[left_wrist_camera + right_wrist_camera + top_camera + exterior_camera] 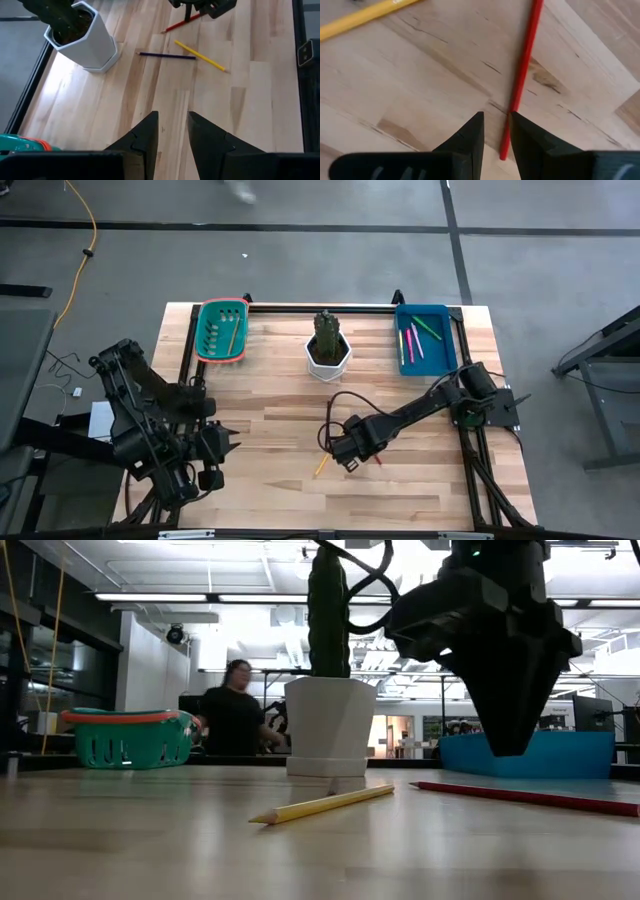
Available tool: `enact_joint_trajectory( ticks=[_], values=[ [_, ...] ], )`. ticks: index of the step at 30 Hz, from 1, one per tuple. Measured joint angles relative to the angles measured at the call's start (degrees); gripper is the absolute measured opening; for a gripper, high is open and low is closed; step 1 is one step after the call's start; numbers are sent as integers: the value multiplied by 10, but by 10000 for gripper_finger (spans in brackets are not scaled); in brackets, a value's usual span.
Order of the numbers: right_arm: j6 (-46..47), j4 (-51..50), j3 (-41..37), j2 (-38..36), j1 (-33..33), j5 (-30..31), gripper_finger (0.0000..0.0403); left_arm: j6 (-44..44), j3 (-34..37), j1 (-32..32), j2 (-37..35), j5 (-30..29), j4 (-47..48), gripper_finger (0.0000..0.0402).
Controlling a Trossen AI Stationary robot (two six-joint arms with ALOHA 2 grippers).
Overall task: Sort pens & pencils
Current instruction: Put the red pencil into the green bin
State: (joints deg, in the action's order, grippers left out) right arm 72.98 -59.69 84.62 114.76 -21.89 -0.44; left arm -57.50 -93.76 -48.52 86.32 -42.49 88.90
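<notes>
Wooden tabletop [270, 430] fills the scene, with a white planter [328, 352] standing at far centre, a green basket [222, 330] far left holding one pencil, and a blue tray [432, 360] far right holding pink and green pens [412, 340]. Right gripper [345, 452] hangs low over the near middle, fingers a narrow gap apart, grasping nothing, tips beside a red pencil [522, 70]. A yellow pencil [325, 804] lies just left. Left gripper [172, 131] waits near left, slightly parted, empty.
</notes>
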Motion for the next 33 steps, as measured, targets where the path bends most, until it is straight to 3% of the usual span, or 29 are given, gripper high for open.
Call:
enact_joint_trajectory(
  ticks=[16,22,33],
  values=[
    [-99,4,0,0,85,8,83,-4,0,1,0,0,0,95],
    [-103,8,-3,-2,82,9,83,-10,0,1,0,4,-1,95],
    [-40,121,-119,-87,77,-15,83,-11,0,1,0,10,0,95]
  ],
)
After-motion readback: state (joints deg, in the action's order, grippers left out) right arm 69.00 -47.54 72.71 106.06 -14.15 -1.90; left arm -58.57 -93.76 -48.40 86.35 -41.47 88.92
